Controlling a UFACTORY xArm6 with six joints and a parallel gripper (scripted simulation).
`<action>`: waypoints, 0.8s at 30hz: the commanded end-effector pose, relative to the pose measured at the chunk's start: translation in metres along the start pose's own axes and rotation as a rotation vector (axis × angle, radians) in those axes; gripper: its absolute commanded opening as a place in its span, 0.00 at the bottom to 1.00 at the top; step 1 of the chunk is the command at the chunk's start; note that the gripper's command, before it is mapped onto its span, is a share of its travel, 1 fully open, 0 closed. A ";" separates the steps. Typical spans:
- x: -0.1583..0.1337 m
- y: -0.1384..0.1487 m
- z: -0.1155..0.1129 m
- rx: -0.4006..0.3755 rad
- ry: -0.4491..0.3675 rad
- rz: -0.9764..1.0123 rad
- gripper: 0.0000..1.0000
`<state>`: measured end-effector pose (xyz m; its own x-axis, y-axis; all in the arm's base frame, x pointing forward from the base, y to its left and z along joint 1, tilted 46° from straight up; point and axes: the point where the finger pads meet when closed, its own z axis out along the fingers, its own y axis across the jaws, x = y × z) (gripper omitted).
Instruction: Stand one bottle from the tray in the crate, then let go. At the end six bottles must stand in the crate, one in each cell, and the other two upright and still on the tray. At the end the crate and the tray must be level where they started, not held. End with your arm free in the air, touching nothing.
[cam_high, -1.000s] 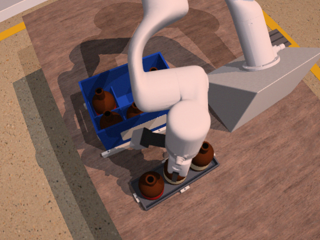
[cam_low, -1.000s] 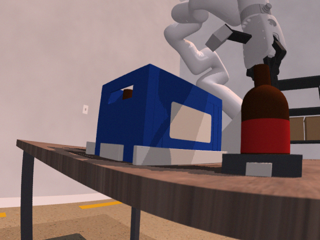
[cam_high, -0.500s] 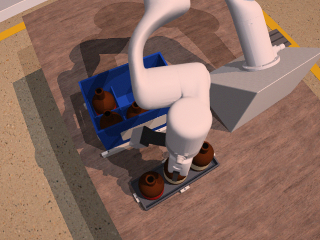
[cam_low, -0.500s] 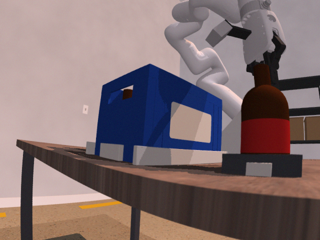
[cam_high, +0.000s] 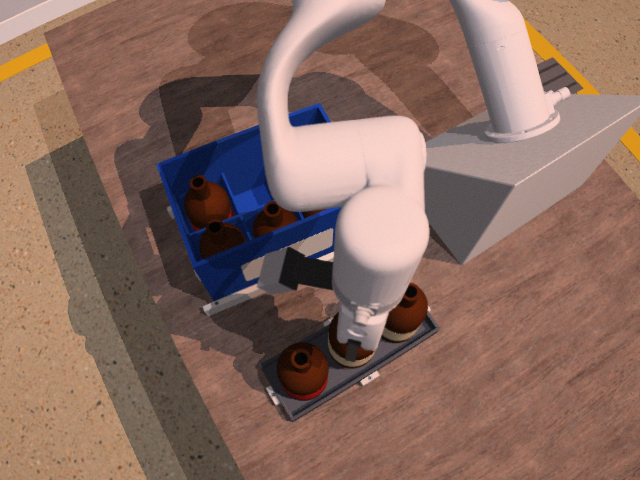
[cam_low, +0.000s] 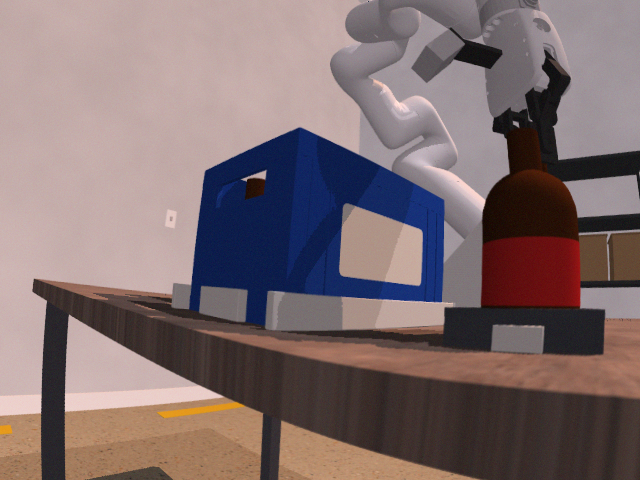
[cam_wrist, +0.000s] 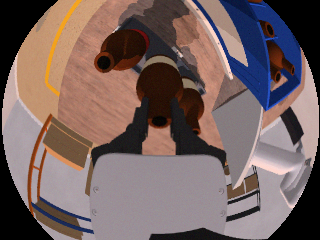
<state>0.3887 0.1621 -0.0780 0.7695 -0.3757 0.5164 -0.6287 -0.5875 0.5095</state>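
Observation:
A dark grey tray (cam_high: 351, 361) near the table's front holds three brown bottles. My gripper (cam_high: 355, 345) is shut on the neck of the middle, cream-banded bottle, whose base is just off the tray's floor. In the wrist view my fingers clamp this bottle's neck (cam_wrist: 160, 90). A red-banded bottle (cam_high: 302, 369) stands to its left and another cream-banded bottle (cam_high: 408, 310) to its right. The blue crate (cam_high: 248, 206) behind holds three bottles in plain view (cam_high: 205, 201), (cam_high: 219, 238), (cam_high: 272, 217). One back cell (cam_high: 253, 193) shows empty. The arm hides the crate's right cells.
The arm's grey base block (cam_high: 516, 170) stands right of the crate. Pale stops (cam_low: 310, 310) sit along the crate's foot. In the low side view the red-banded bottle (cam_low: 529, 227) hides the held one, and the gripper (cam_low: 532, 124) is above its neck.

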 end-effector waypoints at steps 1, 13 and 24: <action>0.000 -0.001 -0.007 0.004 0.001 0.001 0.00; 0.000 -0.002 -0.013 0.004 0.001 0.001 0.00; 0.000 -0.002 -0.013 0.004 0.001 0.001 0.00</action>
<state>0.3872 0.1708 -0.0710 0.7695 -0.3757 0.5164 -0.6287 -0.5873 0.5097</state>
